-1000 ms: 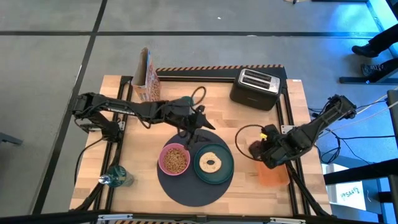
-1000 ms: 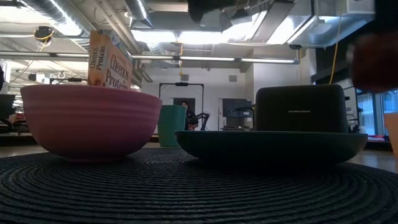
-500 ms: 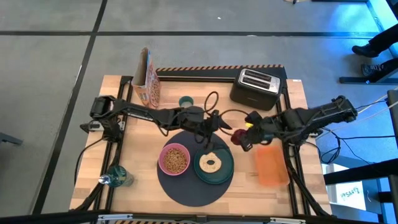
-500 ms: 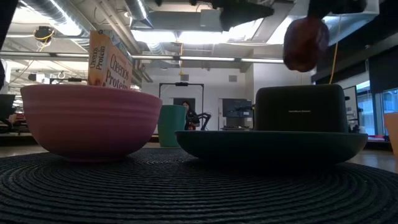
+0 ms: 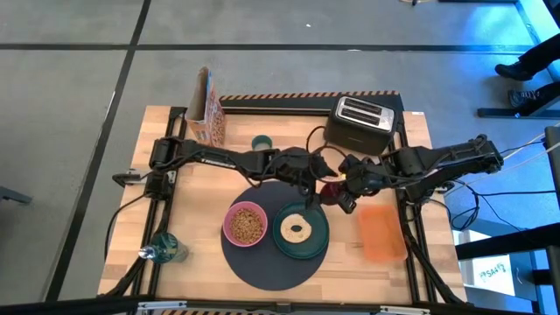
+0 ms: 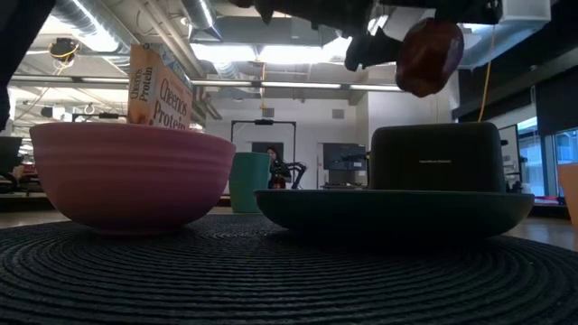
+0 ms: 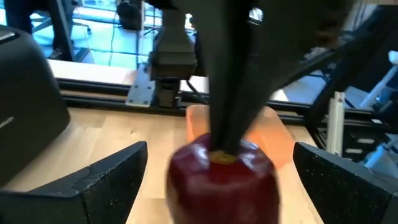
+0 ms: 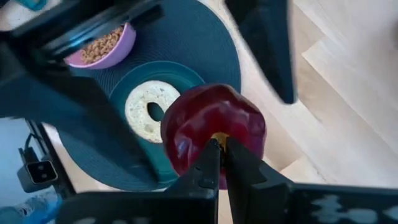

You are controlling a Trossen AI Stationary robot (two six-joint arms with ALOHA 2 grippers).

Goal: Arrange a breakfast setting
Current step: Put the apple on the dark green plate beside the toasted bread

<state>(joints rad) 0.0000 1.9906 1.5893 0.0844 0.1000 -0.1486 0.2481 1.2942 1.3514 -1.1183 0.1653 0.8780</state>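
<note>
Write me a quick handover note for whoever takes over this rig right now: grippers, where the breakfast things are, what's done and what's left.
Right gripper: shut on the stem of the small dark-red fruit, held in the air just beyond the dark-green plate.
Left gripper: open, fingers either side of the fruit, not closed on it.
Done: pink bowl with cereal and the plate carrying the pale ring-shaped bagel sit on the round dark-grey mat.
Small teal-green cup stands off the mat, near the cereal box.
Left: place the fruit, bring in the cup. No spoon is visible.
</note>
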